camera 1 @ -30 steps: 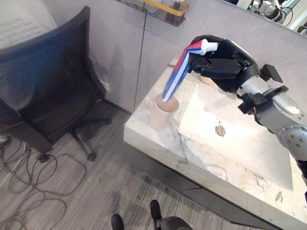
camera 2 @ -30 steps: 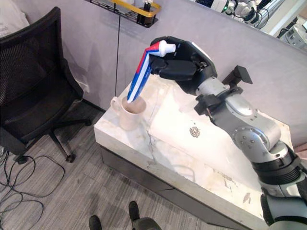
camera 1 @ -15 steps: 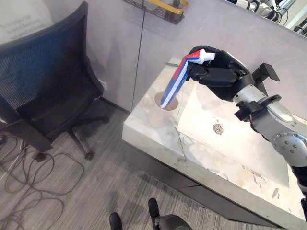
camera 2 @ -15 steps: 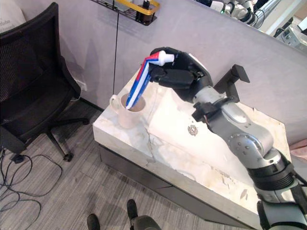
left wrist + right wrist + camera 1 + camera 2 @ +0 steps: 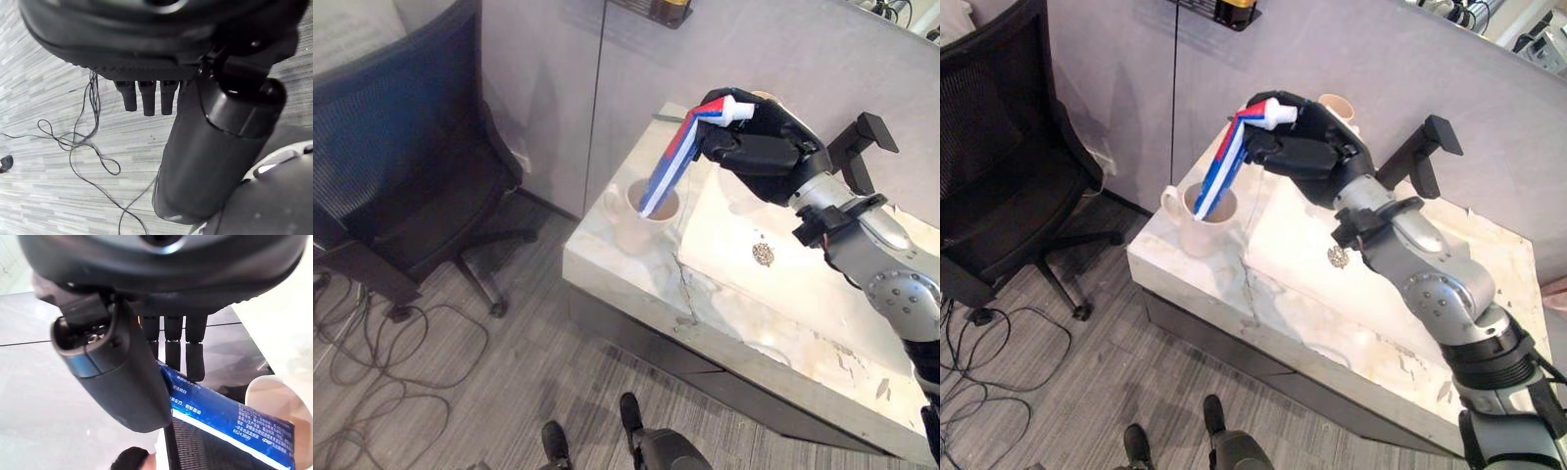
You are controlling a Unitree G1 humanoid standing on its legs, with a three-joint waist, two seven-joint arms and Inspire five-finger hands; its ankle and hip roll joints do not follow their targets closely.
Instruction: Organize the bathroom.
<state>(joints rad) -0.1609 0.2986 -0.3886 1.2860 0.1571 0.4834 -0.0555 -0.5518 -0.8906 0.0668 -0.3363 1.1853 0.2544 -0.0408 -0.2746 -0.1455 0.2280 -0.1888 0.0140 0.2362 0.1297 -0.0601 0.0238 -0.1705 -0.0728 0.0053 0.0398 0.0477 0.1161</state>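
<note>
Grey partition walls [image 5: 558,88] back a marble vanity surface [image 5: 636,279] with a shallow rectangular sink basin [image 5: 803,284] and a metal drain [image 5: 763,254] at its middle. Right hand [image 5: 759,147] is raised above the surface's far left corner, fingers [image 5: 194,352] curled round the cap end of a red, white and blue toothpaste tube [image 5: 671,166]; the white cap [image 5: 736,110] points right, and the tube slants down so that its flat end sits at the mouth of a cream mug [image 5: 641,220] standing on the left rim beside the basin. A second pale cup [image 5: 1337,106] stands behind the hand, partly hidden by it. A black mesh office chair [image 5: 401,176] stands on the grey floor [image 5: 499,392] left of the surface, well apart. Left hand [image 5: 146,95] hangs over the floor, fingers straight, holding nothing.
</note>
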